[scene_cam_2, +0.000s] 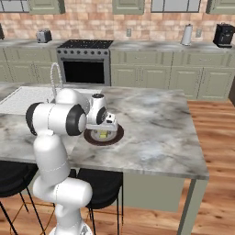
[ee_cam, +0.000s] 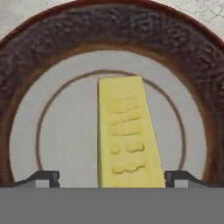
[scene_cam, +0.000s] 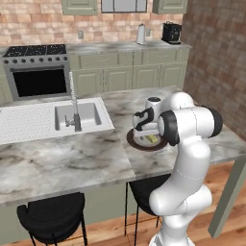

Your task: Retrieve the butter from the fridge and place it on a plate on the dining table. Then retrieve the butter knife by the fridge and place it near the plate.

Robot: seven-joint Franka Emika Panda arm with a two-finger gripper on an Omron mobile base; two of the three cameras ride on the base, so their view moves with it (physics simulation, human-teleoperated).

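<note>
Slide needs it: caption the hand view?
Open gripper poised above the butter, which lies on the brown plate.

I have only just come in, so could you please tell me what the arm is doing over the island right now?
The white arm is bent low over the plate on the dining table, its gripper directly above it. The butter lies in the plate's grey middle, between the two fingers, which stand spread wide of the stick, so the gripper looks open. The sink is further along the same top.
</note>
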